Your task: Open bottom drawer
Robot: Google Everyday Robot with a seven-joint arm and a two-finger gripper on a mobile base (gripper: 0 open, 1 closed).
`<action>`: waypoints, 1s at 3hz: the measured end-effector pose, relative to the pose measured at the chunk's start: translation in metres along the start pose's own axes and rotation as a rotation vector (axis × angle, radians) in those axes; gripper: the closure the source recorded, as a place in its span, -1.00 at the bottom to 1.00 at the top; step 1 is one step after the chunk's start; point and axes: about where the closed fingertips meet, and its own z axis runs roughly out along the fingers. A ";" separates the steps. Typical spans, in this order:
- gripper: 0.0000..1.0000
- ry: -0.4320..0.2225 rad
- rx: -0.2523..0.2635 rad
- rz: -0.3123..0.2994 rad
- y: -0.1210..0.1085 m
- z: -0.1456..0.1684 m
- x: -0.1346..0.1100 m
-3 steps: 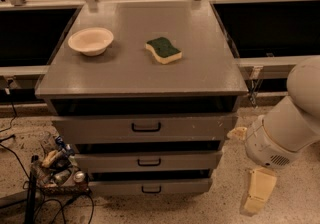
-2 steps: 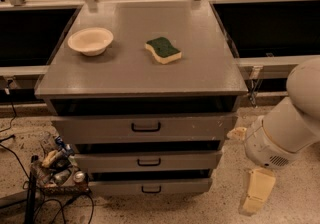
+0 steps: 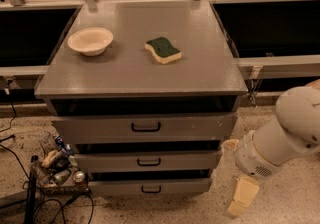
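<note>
The grey cabinet [image 3: 140, 75] has three drawers stacked in its front. The bottom drawer [image 3: 115, 187] is the lowest and narrowest front, near the floor, with a small black loop handle [image 3: 151, 189]. Its front sits close under the middle drawer [image 3: 110, 161], and none of its inside shows. My gripper [image 3: 242, 196] hangs at the lower right, at the end of the white arm [image 3: 285, 133]. It is beside the cabinet's right front corner, to the right of the bottom drawer and apart from its handle, with nothing in it.
On the cabinet top lie a cream bowl [image 3: 90, 41] and a green and yellow sponge [image 3: 163, 50]. The top drawer [image 3: 100, 128] has a larger black handle. Clutter and cables [image 3: 55, 165] lie on the floor at the cabinet's left. Dark bins flank the cabinet.
</note>
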 end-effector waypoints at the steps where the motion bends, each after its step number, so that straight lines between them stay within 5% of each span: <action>1: -1.00 -0.030 -0.020 0.028 -0.004 0.020 0.006; 3: -1.00 -0.053 -0.104 0.040 -0.019 0.073 0.006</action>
